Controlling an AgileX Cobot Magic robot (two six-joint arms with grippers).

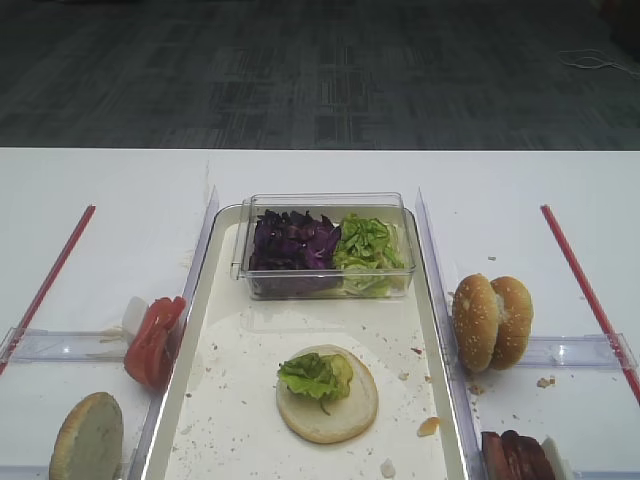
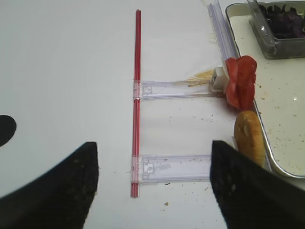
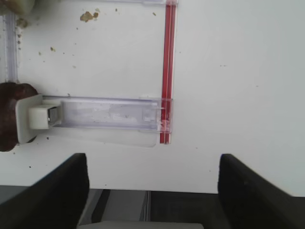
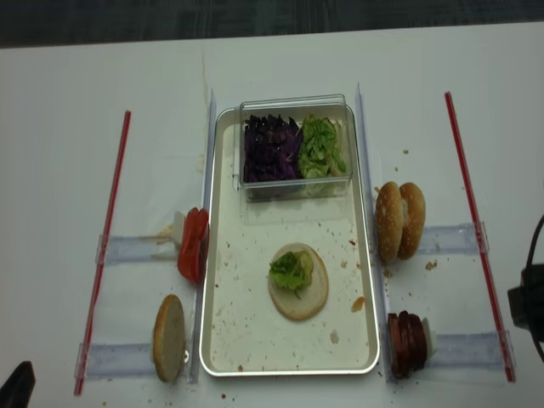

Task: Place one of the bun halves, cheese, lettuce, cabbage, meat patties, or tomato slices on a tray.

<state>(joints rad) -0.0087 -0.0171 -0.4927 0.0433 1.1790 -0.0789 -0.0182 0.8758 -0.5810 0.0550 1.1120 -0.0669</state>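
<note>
Both arms sit well back, off the work area. The right gripper [image 3: 152, 191] hangs above the white table with its two dark fingers [image 3: 52, 195] spread wide at five and seven o'clock of its own wrist view, nothing between them. The left gripper [image 2: 155, 191] mirrors it: jaws apart, dark fingers [image 2: 57, 191] low in its wrist view, gripping nothing. From overhead, only a dark sliver of each arm shows, at four and seven o'clock.

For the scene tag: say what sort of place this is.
Probably a lab bench staged as a burger-assembly station: white table, tray holding a bun half with lettuce, carpeted floor behind.
</note>
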